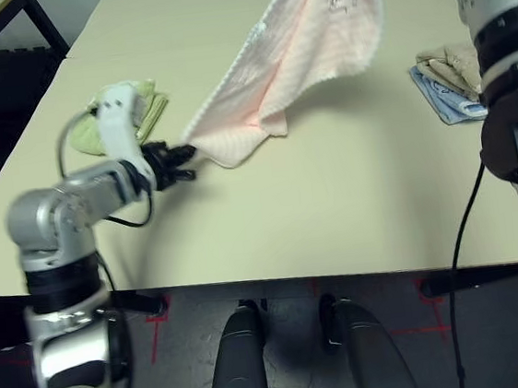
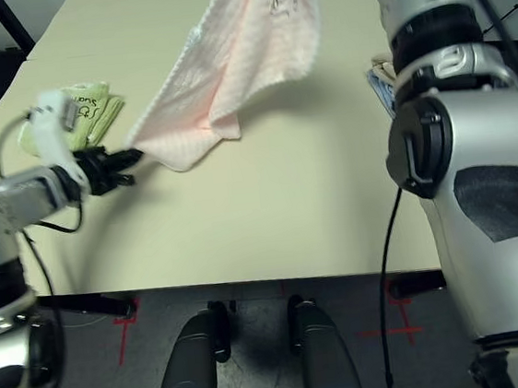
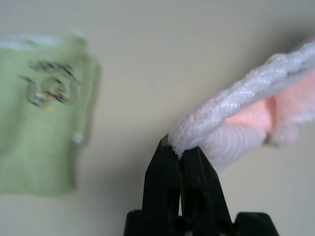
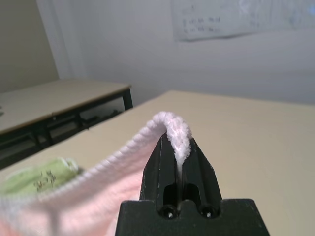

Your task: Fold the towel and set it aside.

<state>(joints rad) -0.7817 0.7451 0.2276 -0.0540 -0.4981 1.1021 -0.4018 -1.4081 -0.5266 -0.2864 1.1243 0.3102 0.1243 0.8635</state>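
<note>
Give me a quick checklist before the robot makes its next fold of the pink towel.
1. Left gripper shut on the towel edge: ok.
2. Right gripper shut on the trim: ok.
3. Towel spread flat between the grippers: not ok, it sags in folds.
4. Towel apart from the green towel: ok.
5. Bare table below for laying it down: ok.
6. Corners matched: cannot tell.
</note>
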